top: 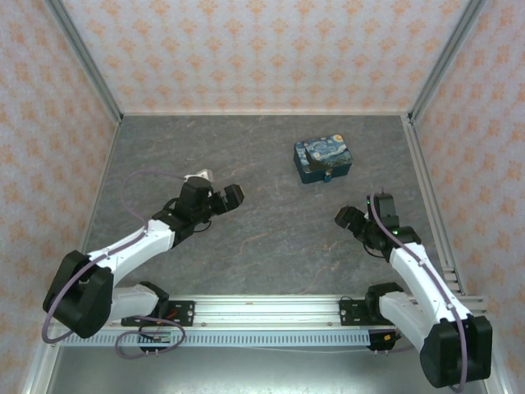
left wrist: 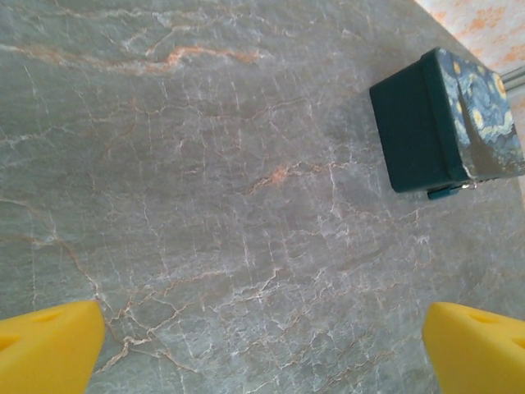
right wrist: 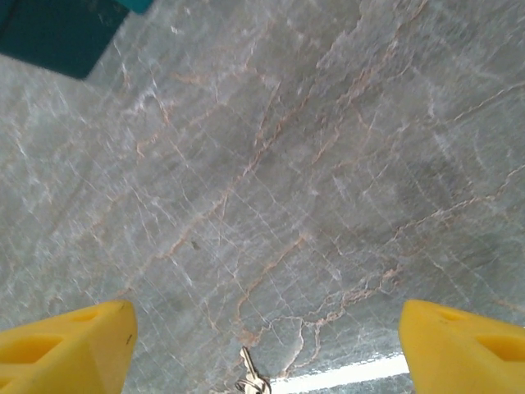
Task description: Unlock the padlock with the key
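Observation:
The padlock (left wrist: 444,193) is a tiny teal lock with a metal loop, hanging at the near side of the blue-and-yellow painted tin (top: 324,160). In the top view the padlock (top: 327,176) is a small dark speck on the tin's front edge. A silver key (right wrist: 253,377) on a ring lies flat on the table, between the yellow fingers (right wrist: 66,345) of my right gripper (right wrist: 267,353). These stand wide apart and touch nothing. My left gripper (top: 225,199) hovers left of centre, open and empty, with the tin up and to the right in its wrist view.
The grey marble tabletop (top: 246,156) is walled by patterned panels on three sides. A metal rail (top: 271,308) runs along the near edge by the arm bases. The tin's dark corner (right wrist: 57,33) shows at the upper left of the right wrist view.

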Tool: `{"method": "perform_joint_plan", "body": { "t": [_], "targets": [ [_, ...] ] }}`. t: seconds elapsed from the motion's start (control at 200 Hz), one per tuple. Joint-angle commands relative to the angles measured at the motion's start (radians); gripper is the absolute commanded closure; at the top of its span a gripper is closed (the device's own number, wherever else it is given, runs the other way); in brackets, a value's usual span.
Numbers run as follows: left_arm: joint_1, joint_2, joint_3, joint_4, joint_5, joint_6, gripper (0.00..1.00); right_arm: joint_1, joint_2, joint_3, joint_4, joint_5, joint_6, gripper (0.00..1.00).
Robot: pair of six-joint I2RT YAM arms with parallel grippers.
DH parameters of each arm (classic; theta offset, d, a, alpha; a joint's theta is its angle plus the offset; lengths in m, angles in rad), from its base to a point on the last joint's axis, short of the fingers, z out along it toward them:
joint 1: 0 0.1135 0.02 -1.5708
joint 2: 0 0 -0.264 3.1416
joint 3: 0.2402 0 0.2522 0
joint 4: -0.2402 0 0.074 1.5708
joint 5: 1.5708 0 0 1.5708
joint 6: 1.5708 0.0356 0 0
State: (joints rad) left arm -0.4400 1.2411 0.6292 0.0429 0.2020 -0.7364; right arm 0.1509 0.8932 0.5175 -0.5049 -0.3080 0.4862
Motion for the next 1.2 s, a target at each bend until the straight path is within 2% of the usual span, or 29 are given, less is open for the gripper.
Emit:
{"method": "perform_joint_plan", "body": {
  "t": [0.0, 0.165, 0.505, 0.831, 1.191],
  "targets": [
    [-0.013, 0.016, 0.047, 0.038, -0.025, -0.011, 0.00, 0.055, 0.043, 0.010, -0.049, 0.039, 0.009, 0.20],
    [-0.019, 0.030, 0.055, 0.031, -0.031, -0.012, 0.00, 0.188, 0.101, 0.042, -0.114, 0.118, 0.026, 0.27],
    [-0.021, 0.027, 0.063, 0.007, -0.048, -0.008, 0.00, 0.391, 0.267, 0.121, -0.157, 0.150, 0.052, 0.40],
    [-0.022, 0.017, 0.064, -0.017, -0.061, -0.002, 0.00, 0.455, 0.428, 0.175, -0.150, 0.189, 0.041, 0.53],
    [-0.022, 0.024, 0.068, -0.027, -0.064, 0.001, 0.00, 0.460, 0.488, 0.177, -0.133, 0.206, 0.050, 0.62]
  ]
}}
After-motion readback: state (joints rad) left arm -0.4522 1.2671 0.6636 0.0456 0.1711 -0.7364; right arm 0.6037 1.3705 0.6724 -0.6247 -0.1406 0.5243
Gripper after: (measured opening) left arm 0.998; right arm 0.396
